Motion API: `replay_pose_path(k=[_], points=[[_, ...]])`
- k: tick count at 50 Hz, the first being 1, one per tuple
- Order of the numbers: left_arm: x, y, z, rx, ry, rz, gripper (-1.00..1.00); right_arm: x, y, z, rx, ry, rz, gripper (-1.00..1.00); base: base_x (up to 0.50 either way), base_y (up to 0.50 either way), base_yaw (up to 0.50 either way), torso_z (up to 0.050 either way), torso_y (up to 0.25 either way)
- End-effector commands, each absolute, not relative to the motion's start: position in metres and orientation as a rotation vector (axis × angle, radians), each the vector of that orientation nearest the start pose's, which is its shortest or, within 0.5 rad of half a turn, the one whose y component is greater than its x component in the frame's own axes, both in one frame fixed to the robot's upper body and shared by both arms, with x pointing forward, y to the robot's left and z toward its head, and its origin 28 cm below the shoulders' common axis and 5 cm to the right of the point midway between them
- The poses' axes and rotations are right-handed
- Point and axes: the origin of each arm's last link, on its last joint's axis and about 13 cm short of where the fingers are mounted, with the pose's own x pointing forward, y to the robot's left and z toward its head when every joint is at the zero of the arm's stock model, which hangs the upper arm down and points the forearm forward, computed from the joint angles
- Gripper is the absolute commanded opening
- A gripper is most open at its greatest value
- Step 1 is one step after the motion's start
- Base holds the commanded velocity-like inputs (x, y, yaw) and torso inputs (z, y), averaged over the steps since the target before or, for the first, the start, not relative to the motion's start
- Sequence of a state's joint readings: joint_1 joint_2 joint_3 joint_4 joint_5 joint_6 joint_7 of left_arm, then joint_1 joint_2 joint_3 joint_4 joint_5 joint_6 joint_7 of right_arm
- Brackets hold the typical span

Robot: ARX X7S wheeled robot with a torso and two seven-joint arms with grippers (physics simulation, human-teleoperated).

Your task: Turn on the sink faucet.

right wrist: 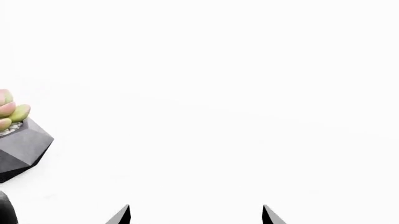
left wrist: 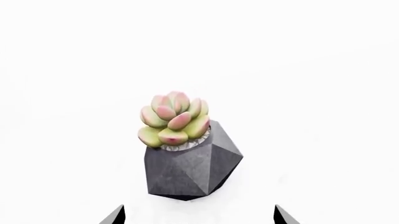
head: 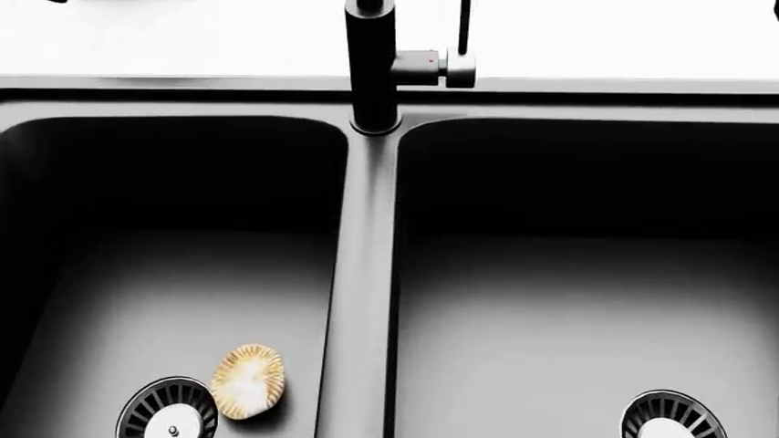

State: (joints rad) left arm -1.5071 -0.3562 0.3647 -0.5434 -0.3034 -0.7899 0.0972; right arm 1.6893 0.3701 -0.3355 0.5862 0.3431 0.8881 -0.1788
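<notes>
The sink faucet [head: 371, 64] is a black upright post at the head view's top centre, on the sink's back ledge above the divider. Its short grey side lever stub [head: 436, 67] with a tiny red dot points right. The sink [head: 365, 274] is dark grey with two basins and a round slotted drain in each. Neither gripper shows in the head view. My left gripper [left wrist: 199, 215] is open and empty; only its two fingertips show, wide apart. My right gripper [right wrist: 195, 215] is open and empty too. The right wrist view shows a bit of the faucet at its lower left edge.
A pink-green succulent in a faceted dark grey pot [left wrist: 187, 154] stands on a white surface just ahead of my left gripper; it also shows at the edge of the right wrist view [right wrist: 18, 144]. A tan ridged shell-like object [head: 248, 380] lies by the left drain [head: 168, 411].
</notes>
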Motion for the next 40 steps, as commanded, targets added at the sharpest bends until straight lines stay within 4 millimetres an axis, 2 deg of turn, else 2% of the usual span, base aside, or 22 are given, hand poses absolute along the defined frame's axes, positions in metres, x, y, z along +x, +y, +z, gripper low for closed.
replay_pose_path(k=[1,9,24,25,26,27,28,40], points=[[0.386,0.287,0.351,0.204,-0.076,-0.025,1.00,0.367,-0.187,0.410,-0.131,-0.123,0.102,1.00,0.26,0.00,0.00,0.000,0.000],[0.386,0.289,0.348,0.201,-0.067,-0.020,1.00,0.368,-0.187,0.410,-0.082,-0.153,0.120,1.00,0.09,0.00,0.00,0.000,0.000],[0.386,0.288,0.341,0.201,-0.053,-0.022,1.00,0.367,-0.187,0.410,-0.040,-0.069,0.232,1.00,0.00,0.00,0.00,0.000,0.000],[0.387,0.286,0.339,0.202,-0.050,-0.023,1.00,0.360,-0.194,0.373,0.102,0.031,0.182,1.00,0.00,0.00,0.00,0.000,0.000],[0.387,0.286,0.339,0.201,-0.049,-0.024,1.00,0.357,-0.186,0.339,0.066,0.078,0.184,1.00,0.00,0.00,0.00,0.000,0.000],[0.387,0.286,0.339,0.202,-0.048,-0.025,1.00,0.349,-0.176,0.322,0.015,0.047,0.223,1.00,0.00,0.00,0.00,0.000,0.000],[0.387,0.286,0.339,0.202,-0.048,-0.025,1.00,0.339,-0.168,0.333,-0.028,-0.035,0.248,1.00,0.00,0.00,0.00,0.000,0.000],[0.387,0.288,0.335,0.203,-0.037,-0.021,1.00,0.344,-0.159,0.312,-0.026,0.008,0.287,1.00,0.00,0.00,0.00,0.000,0.000]])
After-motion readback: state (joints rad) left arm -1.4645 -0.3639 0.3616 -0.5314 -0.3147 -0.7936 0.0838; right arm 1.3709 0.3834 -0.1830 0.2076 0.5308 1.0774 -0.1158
